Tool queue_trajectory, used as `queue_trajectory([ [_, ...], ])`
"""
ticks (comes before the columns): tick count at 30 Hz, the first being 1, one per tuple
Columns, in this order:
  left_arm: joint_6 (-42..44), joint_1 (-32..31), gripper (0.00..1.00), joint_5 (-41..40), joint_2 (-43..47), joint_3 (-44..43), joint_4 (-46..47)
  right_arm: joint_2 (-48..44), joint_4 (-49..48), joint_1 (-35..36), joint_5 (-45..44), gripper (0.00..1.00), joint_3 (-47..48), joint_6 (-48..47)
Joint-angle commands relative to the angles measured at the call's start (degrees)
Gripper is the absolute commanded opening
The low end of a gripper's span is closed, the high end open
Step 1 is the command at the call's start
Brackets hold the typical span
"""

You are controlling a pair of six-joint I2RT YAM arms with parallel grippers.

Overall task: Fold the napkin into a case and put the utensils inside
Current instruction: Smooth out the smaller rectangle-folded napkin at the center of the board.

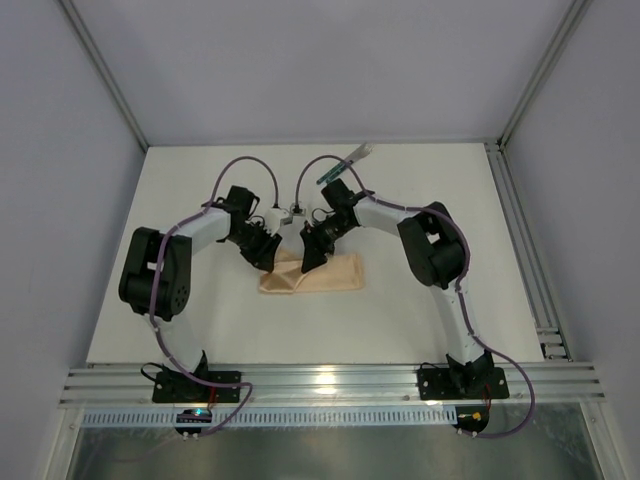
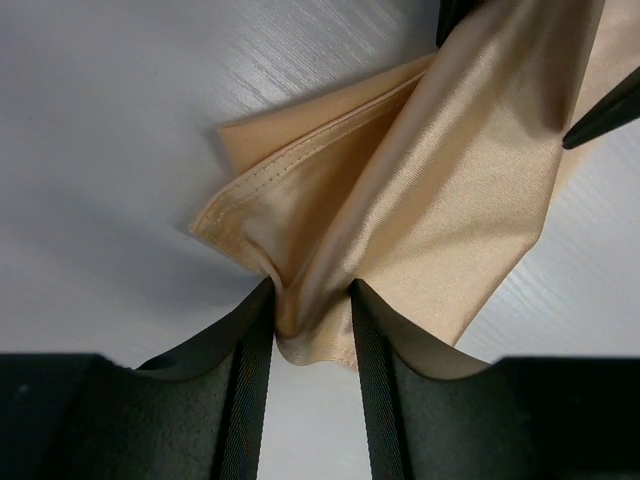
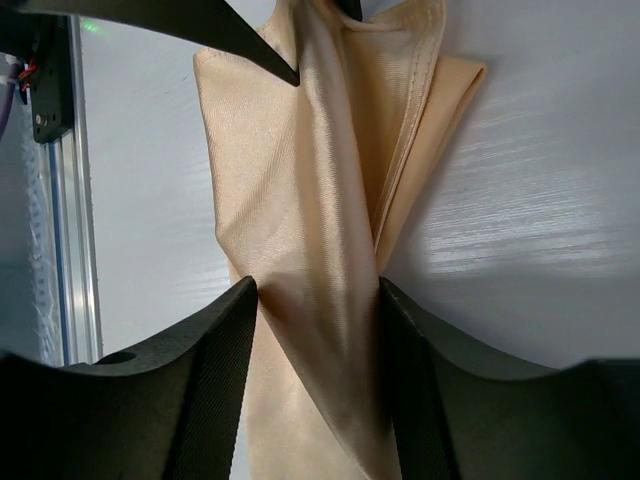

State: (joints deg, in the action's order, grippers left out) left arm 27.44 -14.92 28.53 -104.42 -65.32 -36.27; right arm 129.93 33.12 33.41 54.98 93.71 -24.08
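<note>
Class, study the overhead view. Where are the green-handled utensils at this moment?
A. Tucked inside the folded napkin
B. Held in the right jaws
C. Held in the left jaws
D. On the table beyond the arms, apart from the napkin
D: in the overhead view the utensils lie on the table at its far side, apart from the napkin, and both wrist views show only cloth between the jaws.

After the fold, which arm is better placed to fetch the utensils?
Right, probably: the utensils lie beyond the right gripper, beside its wrist, farther from the left gripper, whose jaws pinch the napkin.
</note>
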Motion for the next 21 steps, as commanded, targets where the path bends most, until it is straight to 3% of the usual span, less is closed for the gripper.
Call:
queue_trajectory([
  [1, -0.19, 0.06, 0.37, 2.31, 1.59, 1.6, 1.38, 3.14, 0.11, 1.92, -4.27, 0.54, -3.71, 2.8],
  [4, -0.55, 0.06, 0.36, 2.58, 2.2, 1.95, 1.64, 3.23, -2.44, 2.19, -4.09, 0.45, -5.46, 4.12],
  [8, -1.07, 0.06, 0.36, 2.58, 3.61, 2.3, 1.99, 3.23, -4.29, 2.28, -4.35, 0.26, -6.52, 5.18],
  [10, -0.99, 0.06, 0.36, 3.02, 4.05, 2.21, 1.56, 2.35, -5.08, 2.36, -4.97, 0.22, -7.22, 5.18],
  [15, -0.63, 1.29, 0.52, 8.89, 6.51, -0.32, -1.95, -2.13, -7.72, 2.98, -6.72, 0.05, -10.21, 3.69],
  [18, -3.17, 3.48, 0.54, 13.47, 7.04, -3.13, -2.75, -6.61, -10.88, 3.77, -8.84, 0.04, -13.46, 2.55],
  [21, -6.17, 5.51, 0.5, 13.05, 7.21, -4.29, -1.53, -10.73, -14.75, 4.21, -9.89, 0.04, -17.41, 1.58],
])
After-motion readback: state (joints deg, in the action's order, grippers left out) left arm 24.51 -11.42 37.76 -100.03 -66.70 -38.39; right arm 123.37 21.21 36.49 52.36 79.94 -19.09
